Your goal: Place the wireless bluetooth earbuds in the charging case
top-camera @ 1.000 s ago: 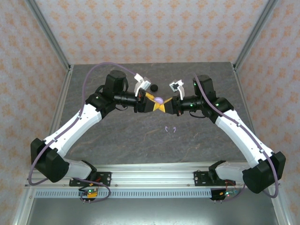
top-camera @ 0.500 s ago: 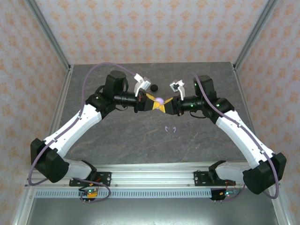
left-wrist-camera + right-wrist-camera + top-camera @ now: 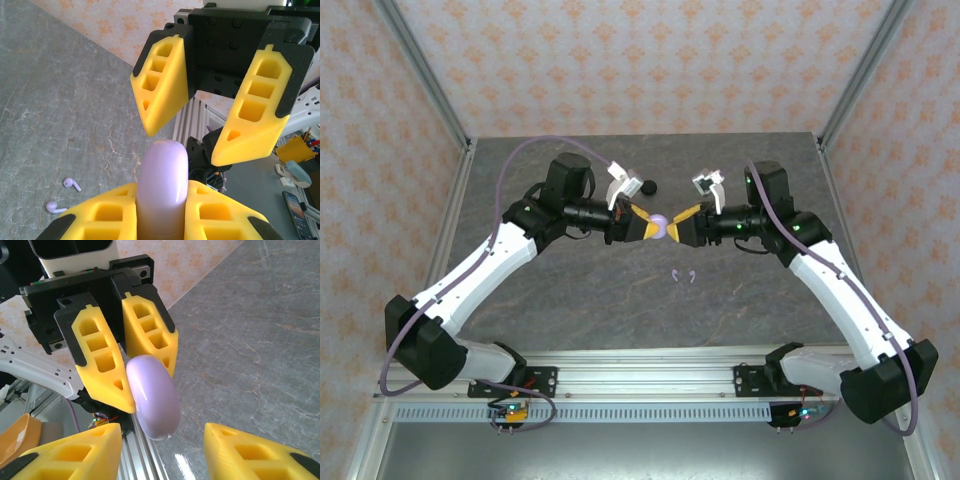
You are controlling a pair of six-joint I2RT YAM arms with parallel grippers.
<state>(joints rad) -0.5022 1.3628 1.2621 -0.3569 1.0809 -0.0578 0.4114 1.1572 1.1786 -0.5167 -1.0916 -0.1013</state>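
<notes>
Left gripper point(image 3: 652, 228) is clamped tight on the lavender charging case point(image 3: 162, 185), held above the table point(image 3: 570, 290). The case sits edge-on, its long axis pointing out at the right gripper point(image 3: 187, 140). That gripper's jaws are spread either side of it, not touching. The case lid is closed and its contents are hidden. Two lavender earbuds point(image 3: 684, 276) lie on the table, side by side, nearer the bases. A small black round case point(image 3: 645, 185) sits behind.
</notes>
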